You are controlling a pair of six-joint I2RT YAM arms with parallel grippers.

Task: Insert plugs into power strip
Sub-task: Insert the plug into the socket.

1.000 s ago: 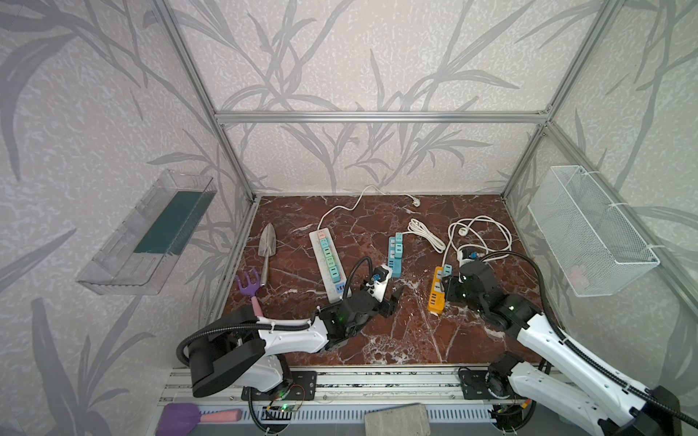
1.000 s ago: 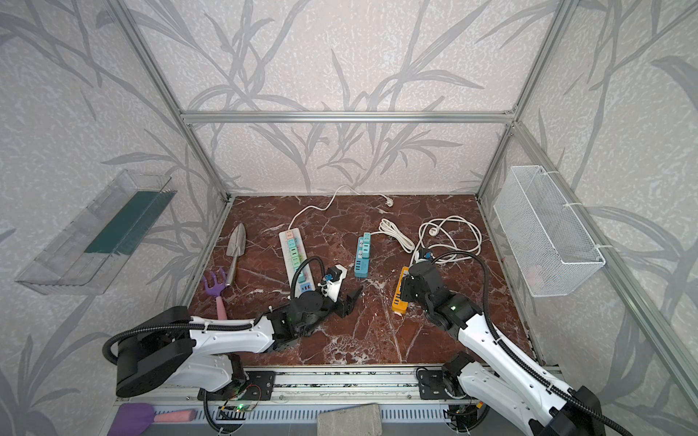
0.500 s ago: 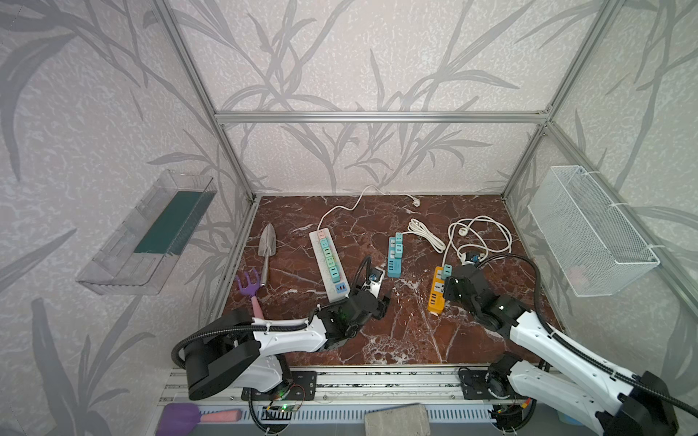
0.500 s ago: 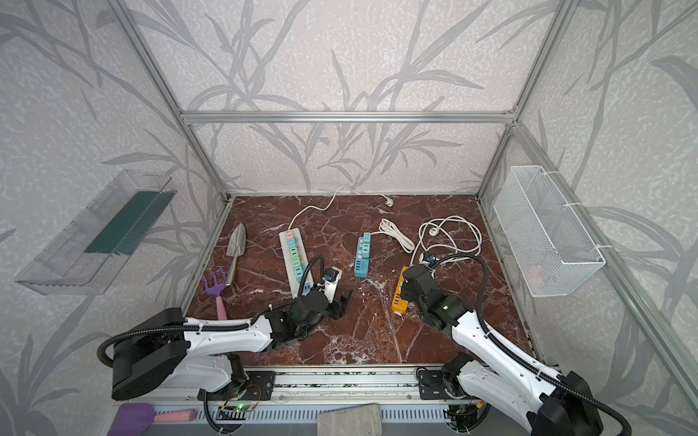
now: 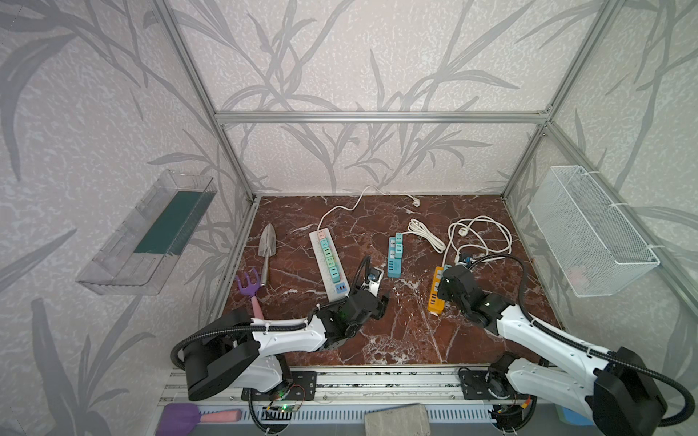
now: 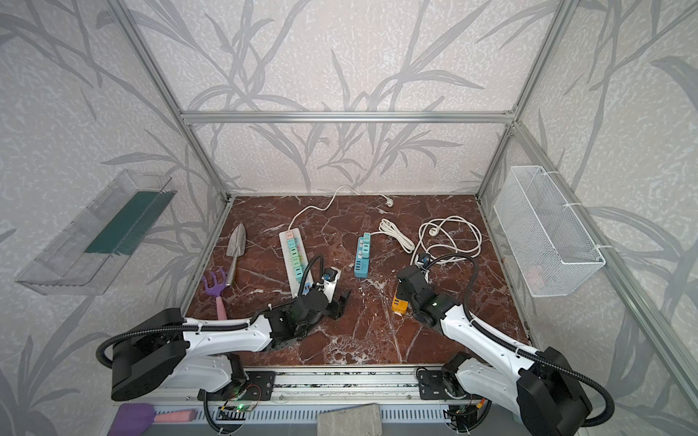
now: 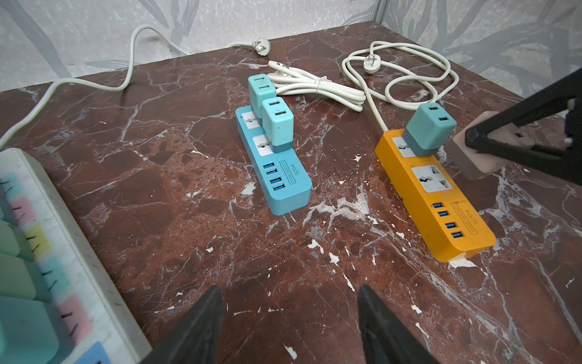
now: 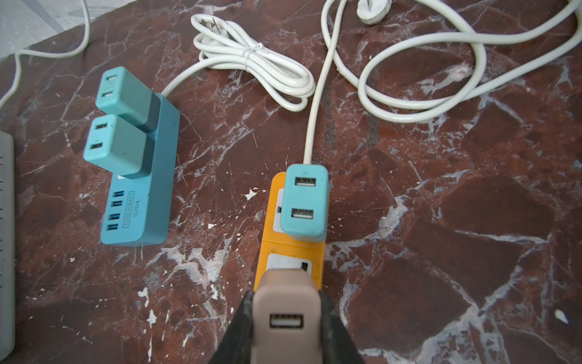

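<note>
Top views both show the marble tabletop [image 5: 415,339] carrying three strips, with no loose plug lying on it that I can find. The white power strip [image 5: 318,251] is the longest, and it lies on the left arm's side. Teal, green and pale pink plugs [image 5: 329,260] stand in a line along it from the cord end down to its USB ports, so I judge it full.

The orange power strip [image 7: 434,201] lies on the right arm's side and is half done. One teal plug [image 7: 430,130] sits in the socket at its cord end, while the free socket [image 7: 430,179] beside it shows a bare face. Between those two strips, the shorter blue power strip [image 7: 277,176] has both sockets taken by two teal plugs standing one behind the other along its length.

The left gripper [image 7: 289,288] hangs over bare marble between the white and blue strips. Its jaws stand roughly half apart and have nothing between them. The right gripper [image 8: 286,324] is clamped tight on a pale pink plug [image 7: 459,159], one finger on each flank. It holds that plug in the air, above and to the side of the orange strip's free socket, overlapping it in the right wrist view. The plug is not seated, and its prongs are hidden.

By my reading, seating this plug is the last insertion on the table. A pale shape in the wire basket [image 5: 589,234] is too blurred to name.
</note>
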